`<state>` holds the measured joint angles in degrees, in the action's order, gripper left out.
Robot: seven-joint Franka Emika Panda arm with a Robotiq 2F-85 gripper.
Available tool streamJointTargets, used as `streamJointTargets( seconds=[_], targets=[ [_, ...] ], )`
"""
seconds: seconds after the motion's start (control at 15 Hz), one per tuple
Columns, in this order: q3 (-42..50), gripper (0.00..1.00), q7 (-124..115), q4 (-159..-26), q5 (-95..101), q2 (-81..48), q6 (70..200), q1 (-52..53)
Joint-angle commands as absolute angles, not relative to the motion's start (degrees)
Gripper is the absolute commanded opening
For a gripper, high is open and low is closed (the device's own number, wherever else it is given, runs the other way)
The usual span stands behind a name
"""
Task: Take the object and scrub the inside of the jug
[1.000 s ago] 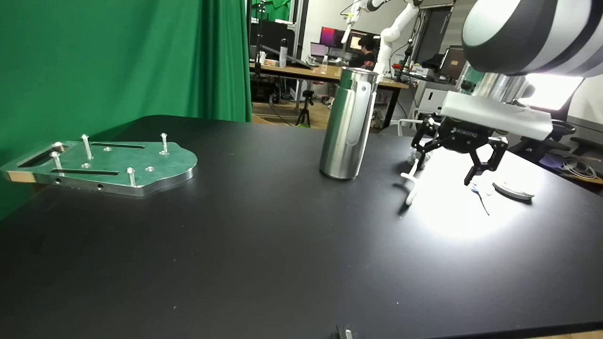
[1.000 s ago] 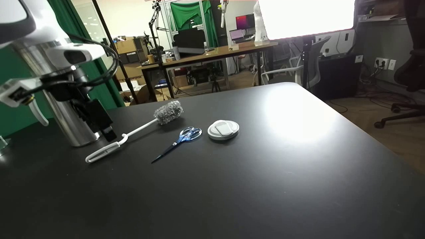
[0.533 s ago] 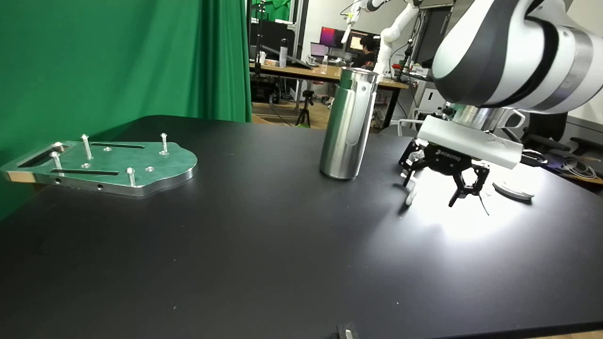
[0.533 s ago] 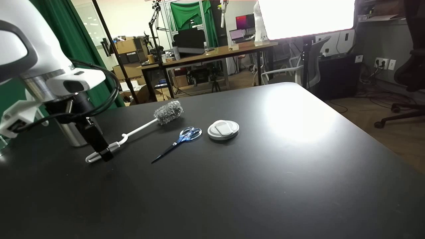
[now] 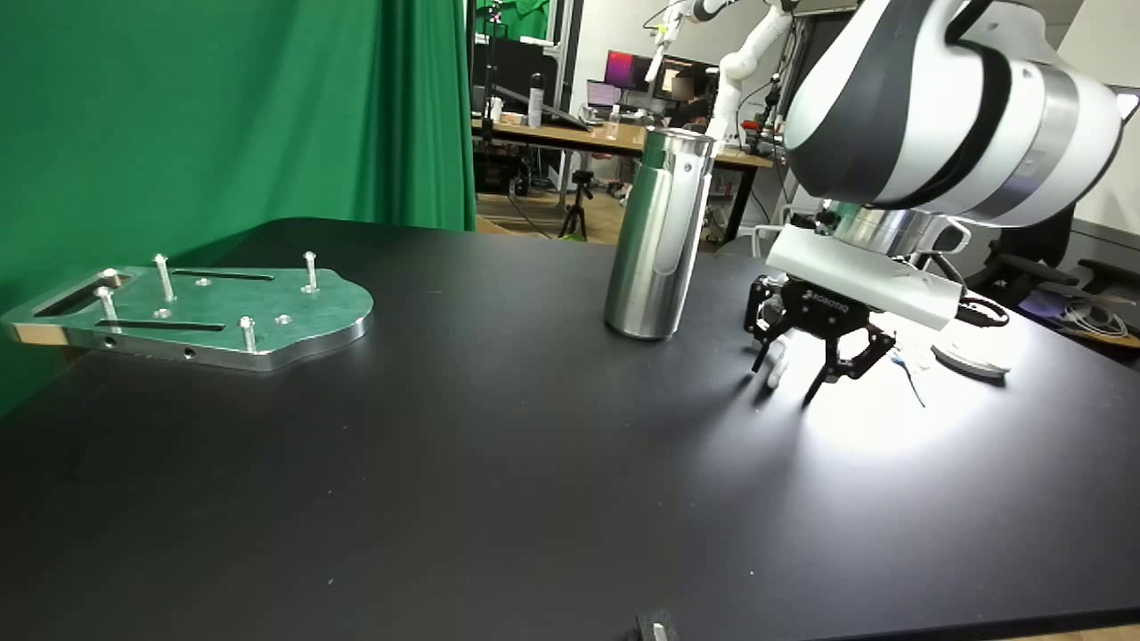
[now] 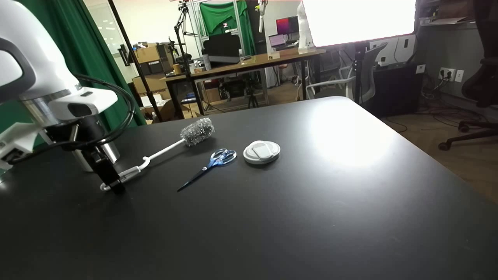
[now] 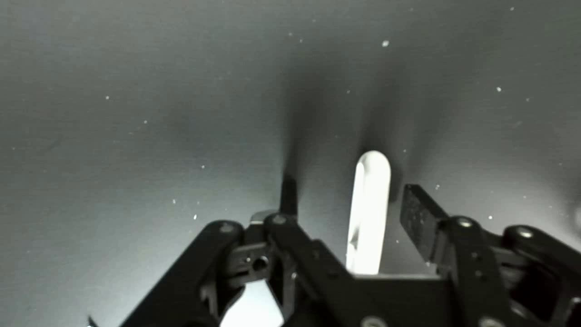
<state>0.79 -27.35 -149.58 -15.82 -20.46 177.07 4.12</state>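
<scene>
In an exterior view: steel jug upright on surface, gripper low, near it. In an exterior view: brush lying on surface, gripper at one end; scissors, white lid alongside. Wrist view: fingers spread wide, handle between them, visible gap each side, nothing held.
</scene>
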Motion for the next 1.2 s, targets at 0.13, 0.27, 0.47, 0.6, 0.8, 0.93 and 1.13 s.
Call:
streamJointTargets(
  seconds=[0.13,0.27,0.47,0.6,0.8,0.93,1.13],
  targets=[
    [2.7,0.20,-23.6,-148.1,-14.3,-19.9,170.4,5.6],
    [4.0,0.05,-23.4,-147.3,-12.6,-19.1,166.9,6.7],
    [8.3,0.02,-25.3,-146.0,-5.8,-17.9,162.3,10.4],
    [9.6,0.04,-25.3,-144.5,-2.1,-16.1,158.0,10.9],
    [10.0,0.04,-25.2,-141.0,0.5,-12.3,150.0,9.4],
    [9.5,0.04,-25.3,-138.0,1.5,-9.7,144.2,7.8],
    [7.0,0.04,-21.5,-132.2,-1.8,-6.3,132.2,4.6]
  ],
)
